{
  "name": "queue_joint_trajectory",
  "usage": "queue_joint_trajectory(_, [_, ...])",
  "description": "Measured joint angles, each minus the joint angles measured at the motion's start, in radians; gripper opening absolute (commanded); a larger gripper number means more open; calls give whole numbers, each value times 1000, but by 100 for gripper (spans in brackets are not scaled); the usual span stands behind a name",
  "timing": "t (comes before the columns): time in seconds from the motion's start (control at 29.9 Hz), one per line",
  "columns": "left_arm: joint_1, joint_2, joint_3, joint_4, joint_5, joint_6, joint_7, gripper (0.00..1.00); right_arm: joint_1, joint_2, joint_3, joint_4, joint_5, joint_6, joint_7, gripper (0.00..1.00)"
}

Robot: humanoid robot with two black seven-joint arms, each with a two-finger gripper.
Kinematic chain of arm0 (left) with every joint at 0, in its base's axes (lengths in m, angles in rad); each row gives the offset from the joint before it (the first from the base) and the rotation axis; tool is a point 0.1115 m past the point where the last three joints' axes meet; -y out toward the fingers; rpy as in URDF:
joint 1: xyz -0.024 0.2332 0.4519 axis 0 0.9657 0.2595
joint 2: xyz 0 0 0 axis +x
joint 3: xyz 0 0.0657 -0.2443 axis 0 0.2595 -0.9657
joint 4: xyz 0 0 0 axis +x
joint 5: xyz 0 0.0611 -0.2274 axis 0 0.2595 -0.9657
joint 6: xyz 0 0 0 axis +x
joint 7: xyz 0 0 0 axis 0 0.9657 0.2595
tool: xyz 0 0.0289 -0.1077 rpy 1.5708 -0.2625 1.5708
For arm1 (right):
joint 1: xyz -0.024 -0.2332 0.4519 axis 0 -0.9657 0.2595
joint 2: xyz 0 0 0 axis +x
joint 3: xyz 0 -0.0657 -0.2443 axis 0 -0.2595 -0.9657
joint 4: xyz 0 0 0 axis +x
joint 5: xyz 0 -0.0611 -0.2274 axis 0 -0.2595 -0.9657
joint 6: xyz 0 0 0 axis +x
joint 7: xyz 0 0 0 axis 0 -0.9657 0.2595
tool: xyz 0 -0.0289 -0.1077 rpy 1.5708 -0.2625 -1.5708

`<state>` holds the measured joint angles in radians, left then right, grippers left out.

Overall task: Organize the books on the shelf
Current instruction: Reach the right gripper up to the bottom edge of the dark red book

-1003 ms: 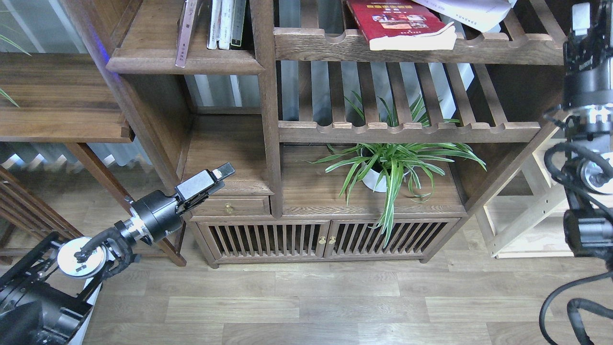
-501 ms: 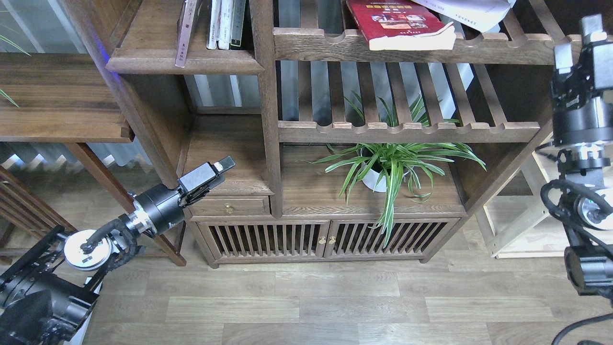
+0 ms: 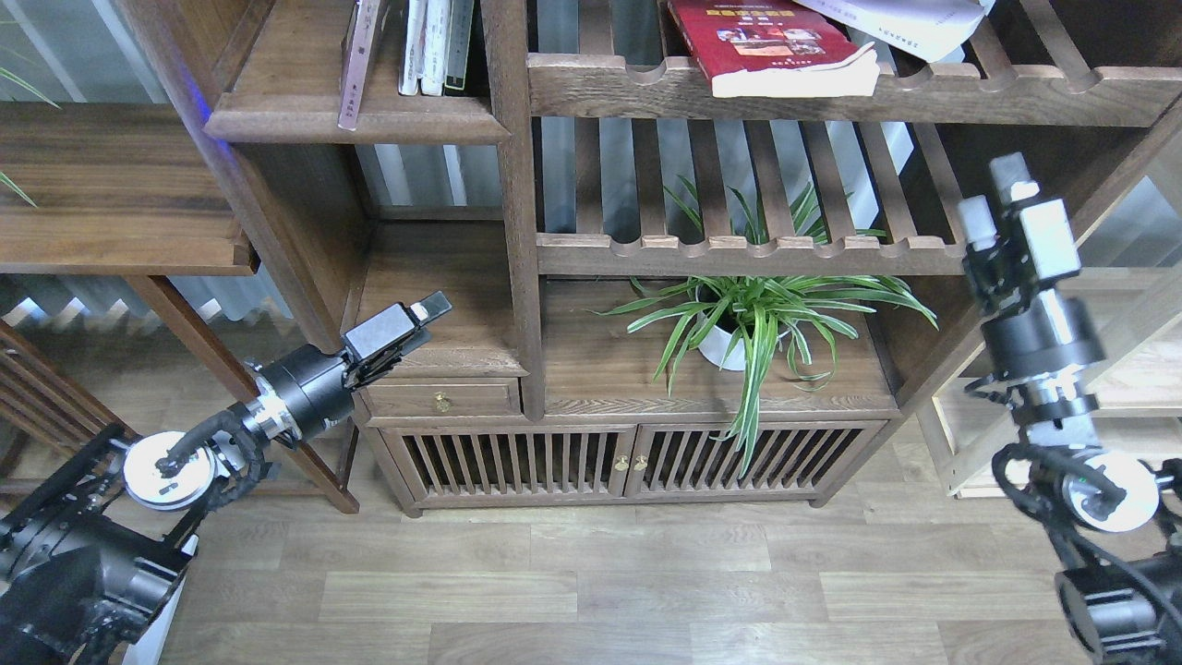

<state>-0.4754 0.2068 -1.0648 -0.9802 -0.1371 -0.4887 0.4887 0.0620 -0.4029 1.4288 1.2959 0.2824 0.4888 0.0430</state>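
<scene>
A bright red book point(image 3: 766, 42) lies flat on the upper slatted rack, its white page edge over the front rail. A white book point(image 3: 910, 23) lies partly over it at the right. A maroon-spined book point(image 3: 358, 60) leans upright on the narrow solid shelf point(image 3: 360, 118) at the upper left. My left gripper point(image 3: 427, 310) hangs low in front of the small drawer unit; its fingers look like one dark block, with nothing held. My right gripper point(image 3: 993, 196) points upward at the right below the red book, open and empty.
Thin pale-spined books point(image 3: 432, 46) stand beside the maroon one. A potted spider plant point(image 3: 753, 319) sits on the cabinet top under the lower slatted rack point(image 3: 785, 251). A pale wooden rack point(image 3: 1016, 416) stands at the far right. A dark table point(image 3: 111, 194) juts in at the left.
My right arm has dropped from the top right corner and swung left, down to the lower slatted rack's height. My left gripper has shifted slightly. The books have not moved.
</scene>
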Motion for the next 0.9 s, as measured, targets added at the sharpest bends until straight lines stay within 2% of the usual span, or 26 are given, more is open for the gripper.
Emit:
queue_joint_trajectory(0.17, [3, 2, 9, 0, 0, 0, 0, 98, -2, 55, -71, 4, -63, 0, -3, 99])
queue_joint_trajectory(0.43, [10, 13, 10, 22, -2, 0, 0, 98, 29, 227, -161, 7, -181, 0, -10, 99])
queue_joint_trajectory(0.77, [9, 12, 7, 26, -3, 0, 0, 98, 96, 383, -160, 20, -217, 0, -9, 99])
queue_joint_trajectory(0.9, [10, 13, 5, 26, -4, 0, 0, 98, 136, 402, -170, 26, -254, 0, -11, 99])
